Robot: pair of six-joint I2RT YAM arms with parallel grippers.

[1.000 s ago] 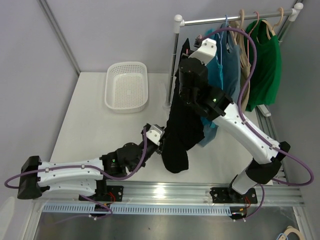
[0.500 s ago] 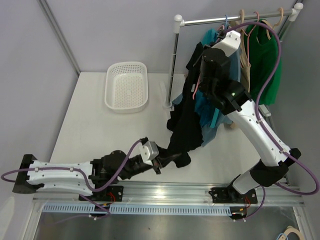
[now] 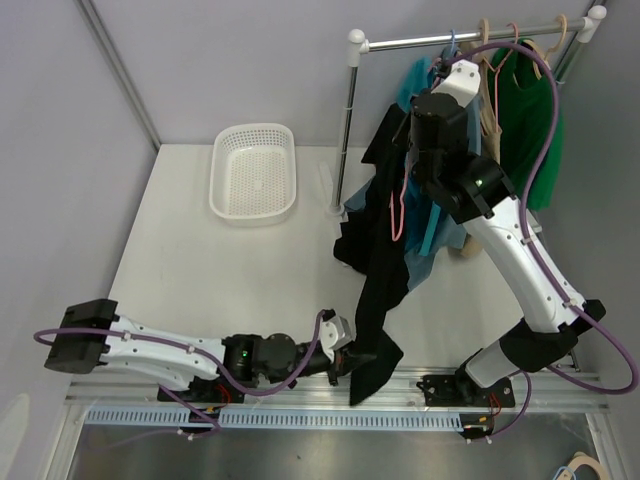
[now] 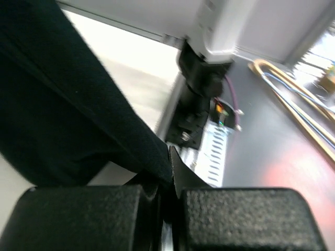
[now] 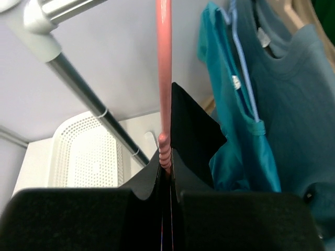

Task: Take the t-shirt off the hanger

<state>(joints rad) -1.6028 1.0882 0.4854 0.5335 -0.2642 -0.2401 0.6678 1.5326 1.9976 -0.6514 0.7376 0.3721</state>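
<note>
Done so far: I judge the job partly done. My right gripper (image 5: 168, 183), pressed together on the slim pink plastic hanger (image 5: 164, 78), holds it up over the far right corner of the table. My left gripper (image 4: 166, 193) pinches the hem of the black knit t-shirt (image 3: 375, 250) at the near edge, right of the middle.
Left to do: black cloth flanks the hanger at my right fingers, so I take the shirt as not yet free.
Tabletop (image 3: 200, 260): white, flat, matt.
Clothes rack (image 3: 347, 120): shiny metal tube with white joints, at the far right corner.
T-shirt: soft and limp, drawn into one long taut band from hanger to hem.
Other shirts: teal (image 5: 272, 104) and green (image 3: 530, 130), hanging loose on the rack.
Basket (image 3: 253, 127): white perforated plastic, a rounded rectangle near the far edge.
Hanger: thin smooth rod with a ribbed notch.
</note>
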